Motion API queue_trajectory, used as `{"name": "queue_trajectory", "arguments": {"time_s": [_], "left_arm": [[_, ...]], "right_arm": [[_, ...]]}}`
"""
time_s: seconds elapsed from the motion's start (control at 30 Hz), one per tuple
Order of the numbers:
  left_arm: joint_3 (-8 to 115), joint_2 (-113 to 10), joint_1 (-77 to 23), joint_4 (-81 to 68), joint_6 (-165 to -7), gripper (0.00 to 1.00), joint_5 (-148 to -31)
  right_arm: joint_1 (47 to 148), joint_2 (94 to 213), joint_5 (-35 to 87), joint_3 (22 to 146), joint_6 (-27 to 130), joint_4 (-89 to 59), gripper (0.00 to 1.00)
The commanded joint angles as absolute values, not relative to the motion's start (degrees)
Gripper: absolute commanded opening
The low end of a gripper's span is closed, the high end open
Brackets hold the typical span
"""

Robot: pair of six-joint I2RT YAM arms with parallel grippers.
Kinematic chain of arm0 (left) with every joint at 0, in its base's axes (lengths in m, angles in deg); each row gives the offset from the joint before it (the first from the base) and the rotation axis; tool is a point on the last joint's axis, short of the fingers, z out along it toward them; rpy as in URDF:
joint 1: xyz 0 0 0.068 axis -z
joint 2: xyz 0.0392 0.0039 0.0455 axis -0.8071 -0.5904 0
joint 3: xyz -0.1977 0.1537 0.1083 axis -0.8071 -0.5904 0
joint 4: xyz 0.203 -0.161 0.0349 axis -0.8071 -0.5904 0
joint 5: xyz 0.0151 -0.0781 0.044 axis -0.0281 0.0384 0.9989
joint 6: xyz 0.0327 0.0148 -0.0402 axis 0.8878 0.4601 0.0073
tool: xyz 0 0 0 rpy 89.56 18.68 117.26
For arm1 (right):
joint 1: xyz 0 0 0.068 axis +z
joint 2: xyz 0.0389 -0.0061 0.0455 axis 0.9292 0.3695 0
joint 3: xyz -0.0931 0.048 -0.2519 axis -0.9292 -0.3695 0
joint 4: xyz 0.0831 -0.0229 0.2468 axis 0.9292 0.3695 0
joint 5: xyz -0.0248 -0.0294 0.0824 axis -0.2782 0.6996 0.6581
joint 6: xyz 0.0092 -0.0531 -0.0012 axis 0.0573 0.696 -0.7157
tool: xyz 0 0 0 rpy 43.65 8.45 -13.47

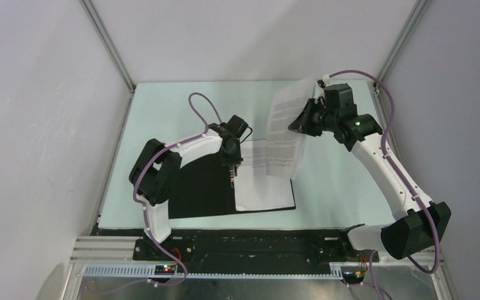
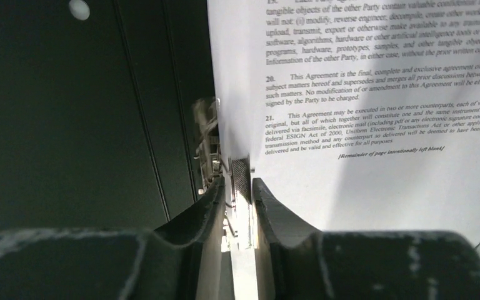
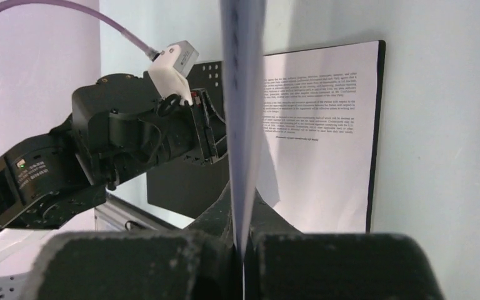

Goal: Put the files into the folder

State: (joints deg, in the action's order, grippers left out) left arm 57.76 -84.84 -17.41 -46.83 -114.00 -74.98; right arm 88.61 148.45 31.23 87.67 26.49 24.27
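Folder (image 1: pixel 200 187) lies open on the table (image 1: pixel 331 187), black inside up, directly beneath our left gripper (image 2: pixel 237 187). One printed sheet (image 1: pixel 264 194) lies flat on its right half, with its left edge running between our left fingers (image 2: pixel 275 212). These stand nearly together with only a thin gap, and we cannot tell whether they pinch anything. A second sheet (image 1: pixel 284 125) is raised off the table, seen edge-on between the fingers of our right gripper (image 3: pixel 244 206), which are clenched on it. A metal clip (image 2: pixel 207 144) sits just ahead of our left fingertips, beside the lying sheet's edge.
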Motion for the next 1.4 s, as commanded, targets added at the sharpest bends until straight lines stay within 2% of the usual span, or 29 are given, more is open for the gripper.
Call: {"name": "queue_trajectory", "arguments": {"time_s": [0.0,0.07,0.23,0.33,0.53,0.73,0.87,1.03,1.13,1.37], "left_arm": [[56.62,-81.0,-17.17,-48.42,-112.0,0.08,-77.42],[56.67,-80.96,-17.18,-48.4,-111.61,0.09,-77.8],[57.14,-81.65,-17.25,-48.43,-111.11,0.1,-78.24],[57.08,-81.73,-17.19,-48.38,-111.15,0.11,-78.0],[57.32,-80.31,-17.18,-48.44,-110.38,0.26,-77.02],[58.27,-76.91,-17.18,-48.47,-108.72,0.48,-77.39],[55.03,-70.8,-17.15,-48.52,-108.7,0.55,-75.96],[48.29,-66.48,-18.14,-48.04,-111.34,0.52,-74.62],[48.07,-67.58,-20.78,-46.83,-111.28,0.45,-76.63],[60.79,-78.27,-26.54,-46.48,-107.05,0.26,-79.62]], "right_arm": [[85.92,147.19,40.15,81.0,21.26,15.46,0.0],[83.76,146.99,41.95,74.28,20.4,12.13,0.0],[83.3,153.24,37.18,60.95,22.73,8.27,0.0],[85.74,155.93,28.11,58.14,24.2,8.48,0.0],[88.33,157.16,19.73,58.11,25.75,9.65,0.0],[89.38,159.28,16.23,59.17,27.48,9.94,0.0],[91.32,160.11,15.45,61.68,28.91,10.62,0.0],[94.91,161.61,16.25,65.03,30.08,11.54,0.0],[96.81,162.43,16.42,65.79,30.66,11.45,0.0],[97.85,164.76,19.28,67.18,33.04,10.86,0.0]]}}
